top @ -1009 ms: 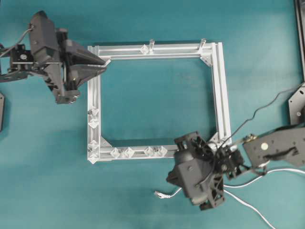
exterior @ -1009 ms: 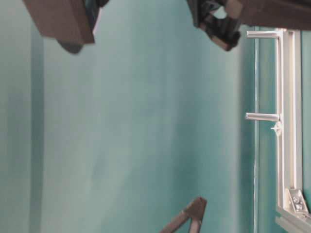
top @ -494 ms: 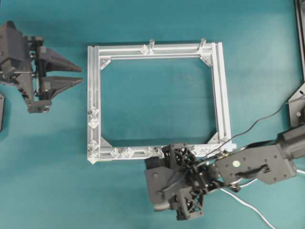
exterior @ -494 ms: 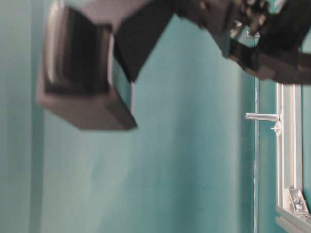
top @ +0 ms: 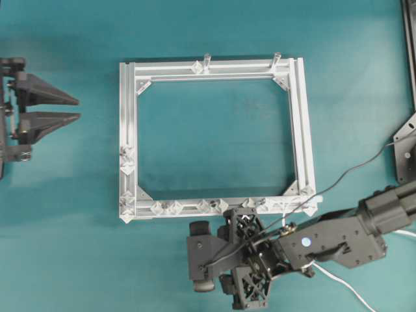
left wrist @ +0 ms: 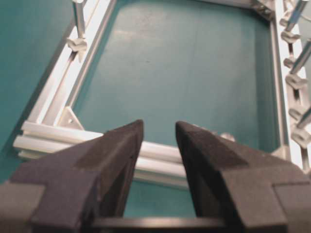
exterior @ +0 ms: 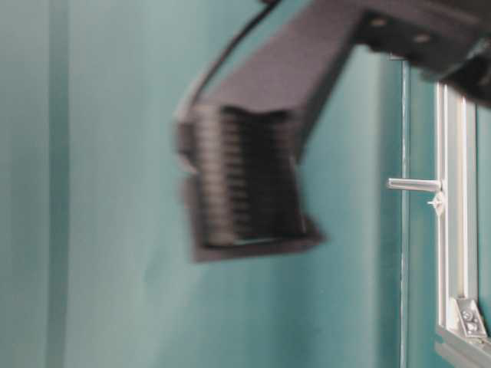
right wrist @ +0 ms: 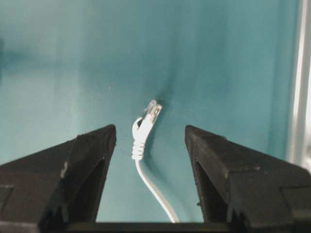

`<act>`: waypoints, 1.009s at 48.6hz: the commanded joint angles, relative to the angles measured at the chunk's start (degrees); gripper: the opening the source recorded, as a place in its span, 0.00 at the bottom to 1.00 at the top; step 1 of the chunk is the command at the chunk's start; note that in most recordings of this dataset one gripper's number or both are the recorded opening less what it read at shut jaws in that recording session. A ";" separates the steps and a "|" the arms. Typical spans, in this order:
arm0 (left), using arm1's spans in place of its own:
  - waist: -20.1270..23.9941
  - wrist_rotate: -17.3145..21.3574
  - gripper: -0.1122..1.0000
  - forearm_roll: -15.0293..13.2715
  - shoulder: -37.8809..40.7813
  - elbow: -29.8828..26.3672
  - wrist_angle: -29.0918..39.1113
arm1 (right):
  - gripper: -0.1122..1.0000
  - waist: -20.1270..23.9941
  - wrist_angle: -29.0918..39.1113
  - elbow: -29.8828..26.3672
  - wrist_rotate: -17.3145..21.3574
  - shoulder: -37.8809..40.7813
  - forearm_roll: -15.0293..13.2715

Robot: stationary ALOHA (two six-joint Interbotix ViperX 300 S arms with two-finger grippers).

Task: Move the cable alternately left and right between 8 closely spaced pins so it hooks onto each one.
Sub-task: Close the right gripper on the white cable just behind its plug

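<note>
Overhead view shows no readable writing on the rig or the aluminium frame (top: 211,140). Pins (top: 166,208) sit in close pairs along the frame's near and left rails, those at the near rail's right end hooked by the cable (right wrist: 143,145). That white cord lies on the teal bench (top: 214,140) near of the frame, its plug between the wide-spread fingers of the right end effector (right wrist: 150,141), not gripped. At far left, the left end effector (top: 71,108) hovers with jaws apart, holding nothing, well clear of the frame's left edge.
</note>
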 commanded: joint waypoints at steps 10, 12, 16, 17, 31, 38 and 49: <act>0.00 0.00 0.53 0.18 -15.91 4.04 8.09 | 0.66 0.53 -0.53 -2.37 0.70 1.58 0.00; 0.09 0.00 0.53 0.18 -18.28 4.57 9.49 | 0.66 0.53 -0.53 -2.55 0.79 2.11 0.00; 0.44 0.00 0.53 0.18 -22.06 5.62 12.22 | 0.66 0.62 -0.62 -2.64 0.88 3.16 0.00; 0.62 -0.09 0.53 0.26 -22.85 5.80 12.83 | 0.66 0.62 -0.70 -2.64 0.88 3.34 0.00; 1.05 -0.18 0.53 0.26 -25.05 6.06 13.54 | 0.30 0.70 -0.62 -3.25 0.97 4.57 -0.09; 1.05 -0.18 0.53 0.26 -25.05 6.06 13.54 | 0.23 0.97 1.23 -3.60 1.05 4.48 0.00; 1.23 -0.18 0.53 0.26 -25.05 6.15 13.45 | 0.23 1.41 6.42 -5.80 2.02 3.78 -0.09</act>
